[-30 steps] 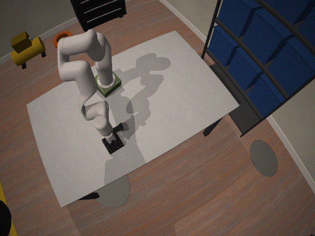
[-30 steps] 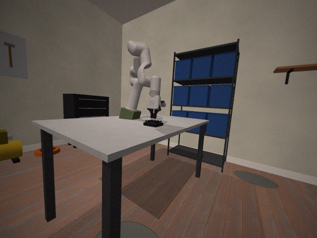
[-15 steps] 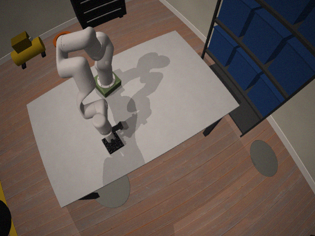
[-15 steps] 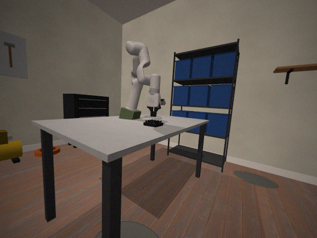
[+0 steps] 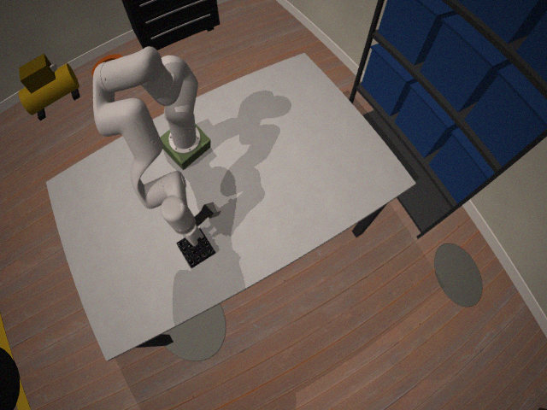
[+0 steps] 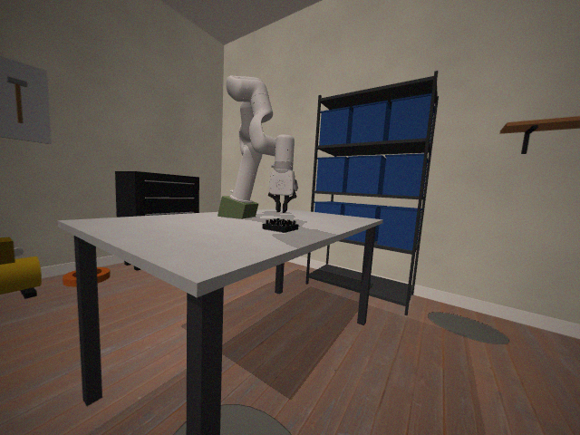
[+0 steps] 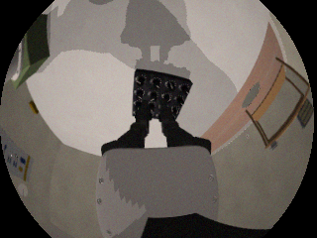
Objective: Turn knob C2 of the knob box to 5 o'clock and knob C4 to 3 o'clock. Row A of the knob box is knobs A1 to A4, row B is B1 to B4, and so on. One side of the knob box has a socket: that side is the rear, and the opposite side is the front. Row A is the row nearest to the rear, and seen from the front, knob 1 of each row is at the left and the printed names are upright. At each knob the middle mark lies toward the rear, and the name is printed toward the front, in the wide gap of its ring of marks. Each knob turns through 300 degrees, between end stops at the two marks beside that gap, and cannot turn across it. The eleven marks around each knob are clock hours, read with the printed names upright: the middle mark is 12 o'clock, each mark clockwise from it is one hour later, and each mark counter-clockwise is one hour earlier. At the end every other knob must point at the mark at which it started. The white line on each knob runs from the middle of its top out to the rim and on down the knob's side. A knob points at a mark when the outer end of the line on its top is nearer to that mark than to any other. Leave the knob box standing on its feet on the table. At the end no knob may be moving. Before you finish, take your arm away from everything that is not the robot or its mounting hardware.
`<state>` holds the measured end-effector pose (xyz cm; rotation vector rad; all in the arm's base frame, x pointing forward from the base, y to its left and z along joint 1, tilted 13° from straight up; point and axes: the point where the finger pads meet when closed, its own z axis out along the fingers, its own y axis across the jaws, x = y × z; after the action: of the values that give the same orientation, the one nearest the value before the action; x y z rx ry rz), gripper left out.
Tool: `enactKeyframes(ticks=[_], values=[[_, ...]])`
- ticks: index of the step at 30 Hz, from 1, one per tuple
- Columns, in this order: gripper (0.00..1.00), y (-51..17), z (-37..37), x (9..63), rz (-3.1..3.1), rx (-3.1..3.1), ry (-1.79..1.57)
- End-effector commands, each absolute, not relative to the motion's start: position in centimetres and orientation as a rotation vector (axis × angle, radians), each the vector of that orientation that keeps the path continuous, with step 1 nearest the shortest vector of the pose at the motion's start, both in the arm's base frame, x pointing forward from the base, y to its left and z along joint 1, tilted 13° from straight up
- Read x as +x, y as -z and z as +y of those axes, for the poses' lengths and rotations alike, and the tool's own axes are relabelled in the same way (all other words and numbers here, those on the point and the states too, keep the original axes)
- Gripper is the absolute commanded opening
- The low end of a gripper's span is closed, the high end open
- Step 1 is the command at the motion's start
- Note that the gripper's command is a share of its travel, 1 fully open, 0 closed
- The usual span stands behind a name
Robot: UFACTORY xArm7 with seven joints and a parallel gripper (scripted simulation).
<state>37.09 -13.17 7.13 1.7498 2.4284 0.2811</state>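
The knob box is on the table, near the long edge away from the arm's green block. It is black, flat and four-sided, with lots of short, round, dark knobs on top. Little pale marks go around the knobs. They are too small for me to tell which hour each knob points at.

The gripper points down over the box. Its two black fingers are a little bit apart, with a small gap between the tips. They hold nothing. In the exterior view the tips are up above the knobs and do not touch them.

The arm is smooth, white and round like fat pipes, with bends in it. It stands on a green block with flat sides. The table top is pale gray and flat, and gray shadows lie on it. Its legs are dark and square.

The floor looks like reddish wood boards. A dark shelf rack holds blue boxes. A black drawer chest has thin, shiny handles.
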Motion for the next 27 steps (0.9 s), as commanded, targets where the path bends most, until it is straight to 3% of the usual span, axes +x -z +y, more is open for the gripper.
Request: enactKeyframes(ticks=[1,27], values=[[0.19,-7.3,-13.1,37.1,2.500,1.644,-0.285],[0.19,-8.3,-13.0,36.8,2.915,0.332,-0.160]])
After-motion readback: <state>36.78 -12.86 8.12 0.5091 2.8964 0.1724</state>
